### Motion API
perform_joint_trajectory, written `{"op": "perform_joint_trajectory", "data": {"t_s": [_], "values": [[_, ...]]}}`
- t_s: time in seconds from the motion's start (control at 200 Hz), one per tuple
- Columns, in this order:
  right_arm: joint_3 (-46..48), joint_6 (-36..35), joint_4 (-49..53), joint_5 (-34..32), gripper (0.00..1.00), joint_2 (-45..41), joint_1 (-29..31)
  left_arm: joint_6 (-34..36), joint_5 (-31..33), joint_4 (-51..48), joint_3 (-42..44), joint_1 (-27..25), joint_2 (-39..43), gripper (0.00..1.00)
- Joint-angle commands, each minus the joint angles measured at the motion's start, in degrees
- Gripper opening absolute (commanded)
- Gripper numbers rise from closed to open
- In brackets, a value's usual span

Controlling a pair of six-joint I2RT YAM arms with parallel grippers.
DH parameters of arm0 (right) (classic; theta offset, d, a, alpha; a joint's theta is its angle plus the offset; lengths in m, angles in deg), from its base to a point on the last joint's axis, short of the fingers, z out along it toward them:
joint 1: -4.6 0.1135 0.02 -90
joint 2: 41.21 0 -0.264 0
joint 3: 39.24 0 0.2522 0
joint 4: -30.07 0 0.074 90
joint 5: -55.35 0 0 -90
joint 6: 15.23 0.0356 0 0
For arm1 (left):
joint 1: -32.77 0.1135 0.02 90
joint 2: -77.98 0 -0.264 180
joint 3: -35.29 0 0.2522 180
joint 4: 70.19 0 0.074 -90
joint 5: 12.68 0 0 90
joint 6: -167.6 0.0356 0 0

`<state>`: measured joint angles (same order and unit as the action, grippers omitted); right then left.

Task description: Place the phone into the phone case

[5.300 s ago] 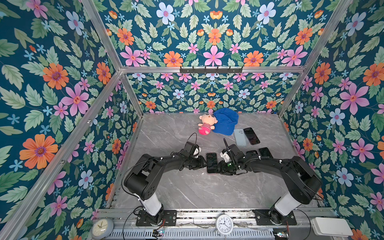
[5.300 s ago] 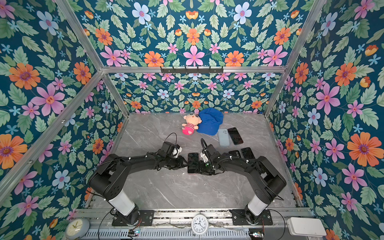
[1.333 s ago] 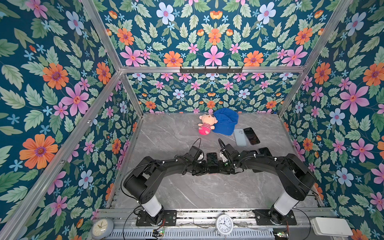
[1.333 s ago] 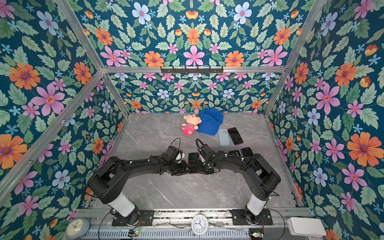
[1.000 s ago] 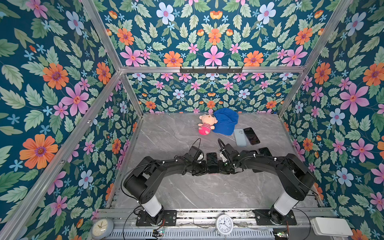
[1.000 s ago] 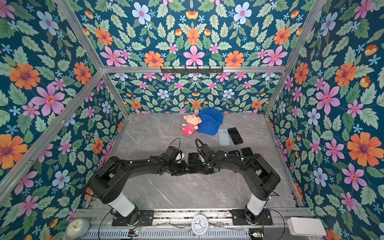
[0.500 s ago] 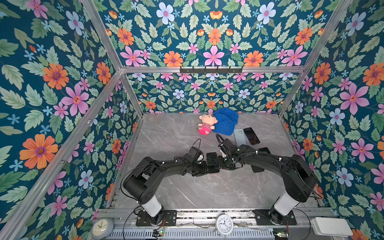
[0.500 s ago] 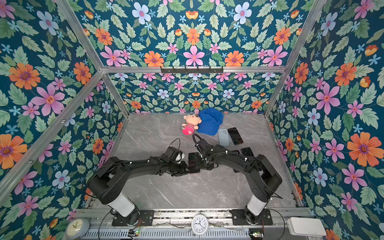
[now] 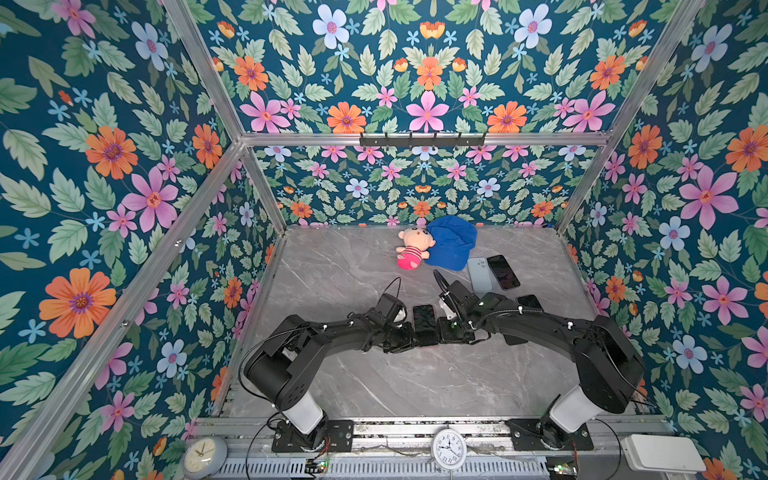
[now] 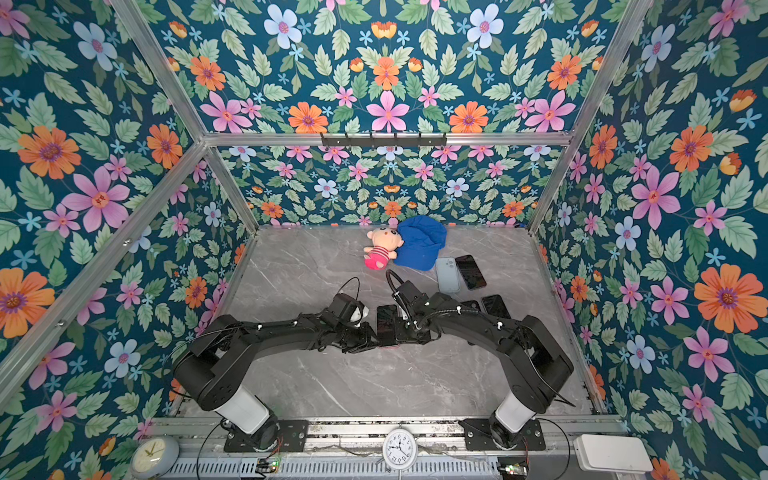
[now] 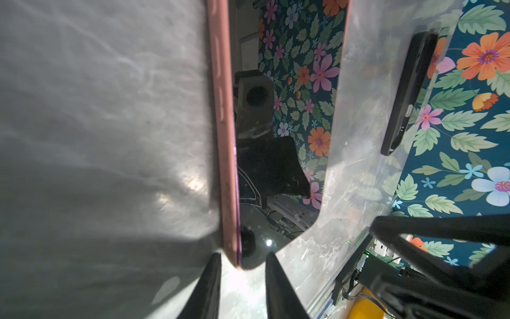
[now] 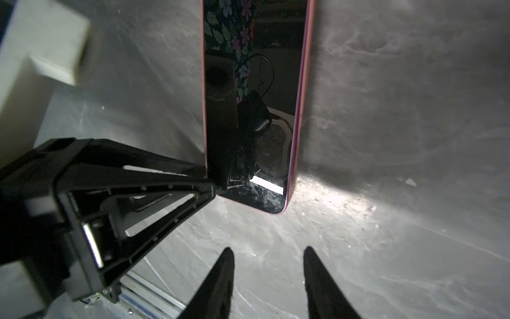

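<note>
Grey marble table point(image 9: 353, 386) enclosed by flowered walls point(image 9: 124, 174), as seen in both top views. At the far edge a plush doll point(image 9: 410, 249) lies against a blue cap point(image 9: 452, 245). Just beside the cap, a pale blue phone point(image 9: 480, 274) lies back up, side by side with a black phone point(image 9: 503, 272) lying screen up. Nearer, another dark handset point(image 9: 530, 301) is partly hidden by the right arm point(image 9: 540, 326), which crosses above it. A white clock point(image 9: 449, 449), a grey clock point(image 9: 203, 455) and a white box point(image 9: 660, 453) stand at the front rail. The phone point(image 9: 424, 322) lies flat, screen up, at mid-table between the two arms. It sits in the pink phone case point(image 11: 220, 110), whose rim shows along both long sides; whether every corner is pressed home cannot be told. On the left gripper point(image 11: 243, 253) the jaws stand at a narrow gap filled by the near corner of the cased phone, one finger at the pink rim and the other on the screen side. On the right gripper point(image 12: 267, 248) the jaws are parted and empty, over bare table just short of the phone's near end
</note>
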<state>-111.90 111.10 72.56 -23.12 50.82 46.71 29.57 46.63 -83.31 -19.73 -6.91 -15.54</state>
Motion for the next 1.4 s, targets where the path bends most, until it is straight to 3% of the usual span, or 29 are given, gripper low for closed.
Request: {"op": "perform_joint_trajectory", "data": {"t_s": [0.0,0.08,0.355,0.73,1.395], "values": [[1.3,2.0,-5.2,1.0,0.39,-0.1,0.0,0.1,0.4,1.3,0.1,0.2,0.3,0.30],[1.8,2.6,-6.0,0.7,0.34,0.6,0.0,-0.1,0.4,1.8,-0.1,0.1,0.1,0.31],[2.4,3.2,-6.8,-0.1,0.34,2.5,0.0,-1.4,-0.4,4.8,0.8,0.2,-0.4,0.34],[2.3,3.9,-8.2,1.4,0.20,6.6,0.1,-1.3,-0.4,5.1,0.9,0.3,-1.1,0.34],[1.1,4.2,-7.8,2.3,0.13,7.6,0.6,-1.2,-0.8,5.8,1.2,0.3,-0.9,0.33]]}}
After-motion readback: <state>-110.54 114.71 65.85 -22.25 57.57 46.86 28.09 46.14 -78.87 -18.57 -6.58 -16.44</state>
